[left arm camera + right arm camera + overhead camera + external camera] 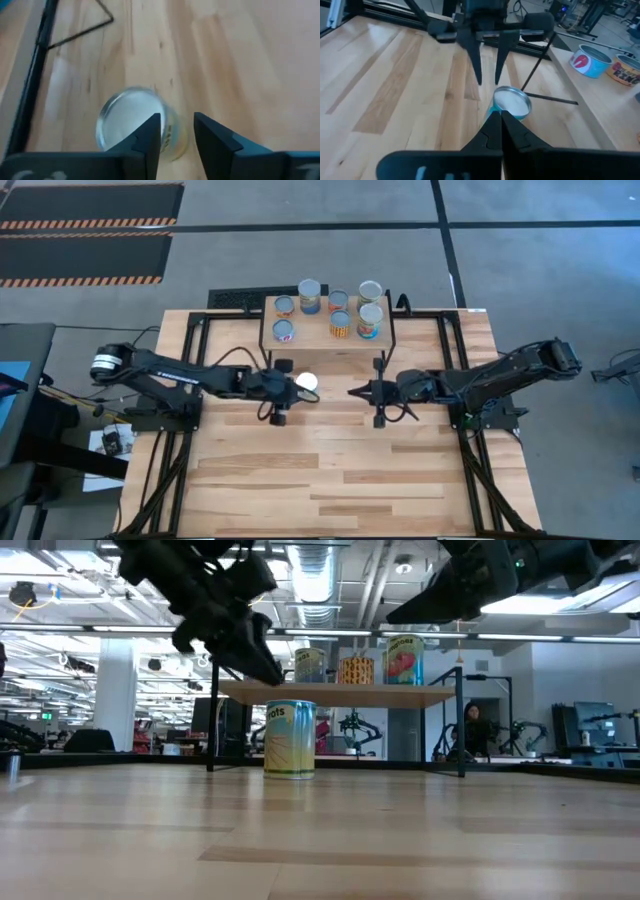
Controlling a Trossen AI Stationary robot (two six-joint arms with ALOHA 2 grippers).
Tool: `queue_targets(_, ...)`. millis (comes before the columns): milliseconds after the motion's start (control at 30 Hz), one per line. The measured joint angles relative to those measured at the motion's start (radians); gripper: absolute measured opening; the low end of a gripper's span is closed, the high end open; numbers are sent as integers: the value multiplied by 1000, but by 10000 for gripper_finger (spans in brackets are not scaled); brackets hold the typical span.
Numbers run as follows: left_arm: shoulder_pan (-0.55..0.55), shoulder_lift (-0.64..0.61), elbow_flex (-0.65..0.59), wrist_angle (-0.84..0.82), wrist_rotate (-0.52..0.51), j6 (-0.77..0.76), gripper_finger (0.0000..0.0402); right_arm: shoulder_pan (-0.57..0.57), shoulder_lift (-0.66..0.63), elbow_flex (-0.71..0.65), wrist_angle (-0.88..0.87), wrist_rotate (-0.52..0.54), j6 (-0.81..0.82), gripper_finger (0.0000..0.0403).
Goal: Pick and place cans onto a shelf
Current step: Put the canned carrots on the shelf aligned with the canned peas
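One can (306,381) with a silver top and a pale green-white label stands upright on the tabletop just in front of the shelf (320,346); it also shows in the low view (290,740). Several other cans stand on the shelf top (340,693). My left gripper (177,134) is slightly open and hovers above this can, its fingers pointing down beside the can's top (131,119) without touching it. My right gripper (498,125) is shut, held above the table to the can's right, and points toward it (511,102).
The shelf's thin black legs (460,720) stand farther back, to the left and right of the lone can. Black frame rails (190,370) run along the table's left, right and far sides. The near half of the wooden tabletop (330,480) is open. A person (475,730) sits in the room beyond.
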Motion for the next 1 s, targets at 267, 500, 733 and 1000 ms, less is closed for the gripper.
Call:
queue_targets(267, 3, 93, 54, -58, -94, 86, 117, 0, 0, 0, 2, 1, -8, 7)
queue_targets(500, 12, 113, 58, -82, -113, 90, 65, -1, 0, -1, 3, 2, -11, 7)
queue_targets(733, 12, 120, 92, -127, -109, 85, 6, -1, 0, -1, 3, 3, -11, 7)
queue_targets(1000, 12, 123, 360, -418, -61, -42, 0, -1, 0, -1, -2, 4, -11, 7)
